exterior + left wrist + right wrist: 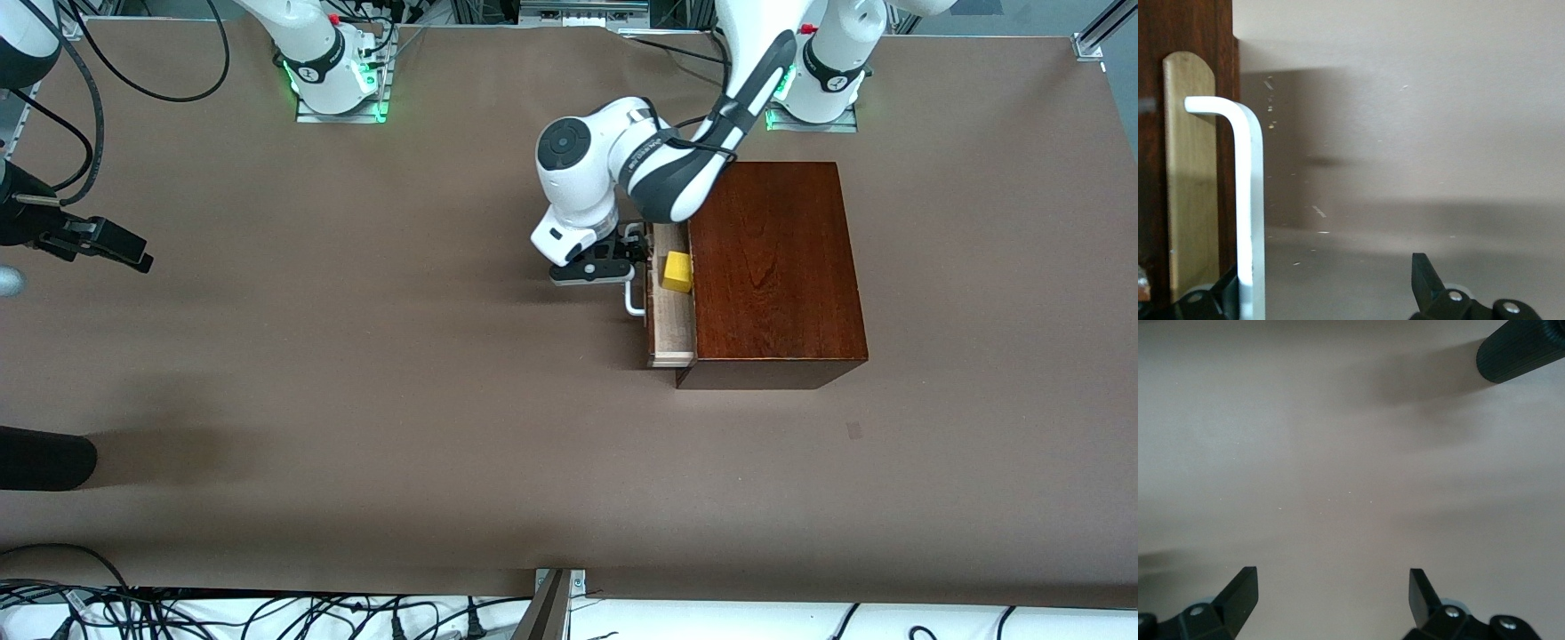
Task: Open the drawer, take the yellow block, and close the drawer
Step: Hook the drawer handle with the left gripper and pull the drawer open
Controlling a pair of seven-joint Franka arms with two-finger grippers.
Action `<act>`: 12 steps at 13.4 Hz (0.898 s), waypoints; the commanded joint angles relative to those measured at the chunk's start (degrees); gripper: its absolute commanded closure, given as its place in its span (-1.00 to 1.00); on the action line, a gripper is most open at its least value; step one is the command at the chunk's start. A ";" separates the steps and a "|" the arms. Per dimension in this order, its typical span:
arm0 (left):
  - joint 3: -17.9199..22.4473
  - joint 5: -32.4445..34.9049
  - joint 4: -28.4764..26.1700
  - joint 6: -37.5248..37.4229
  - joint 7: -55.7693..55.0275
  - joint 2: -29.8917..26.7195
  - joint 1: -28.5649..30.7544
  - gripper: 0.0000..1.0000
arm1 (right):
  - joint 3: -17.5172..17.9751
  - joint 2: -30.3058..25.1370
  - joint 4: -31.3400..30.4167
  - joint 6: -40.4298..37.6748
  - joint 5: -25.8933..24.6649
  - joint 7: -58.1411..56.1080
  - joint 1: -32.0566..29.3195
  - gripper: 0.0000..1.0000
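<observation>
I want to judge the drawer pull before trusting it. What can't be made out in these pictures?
- Drawer interior, front view: mostly hidden under the wooden box; only a strip with the yellow block shows.
- White handle, front view: partly covered by the open left gripper.
- Right gripper, front view: cut off by the picture's edge.

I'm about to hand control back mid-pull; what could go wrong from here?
1. The left gripper is open around the white handle, so it may slip off.
2. The drawer is only partly open; the yellow block sits close under the box edge, leaving little room to reach it.
</observation>
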 commanded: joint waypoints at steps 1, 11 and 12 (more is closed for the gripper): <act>-1.08 -4.49 7.52 3.05 -3.45 5.31 -3.48 -1.00 | -0.14 0.24 0.66 -0.25 0.42 -0.26 -0.01 -1.00; -0.37 -4.33 9.20 -6.78 -3.98 3.65 -4.10 -1.00 | -0.14 0.24 0.66 -0.25 0.25 -0.26 -0.01 -1.00; -0.46 -4.41 9.46 -7.31 -4.06 3.56 -4.01 -1.00 | -0.14 0.24 0.66 -0.25 0.25 -0.26 -0.01 -1.00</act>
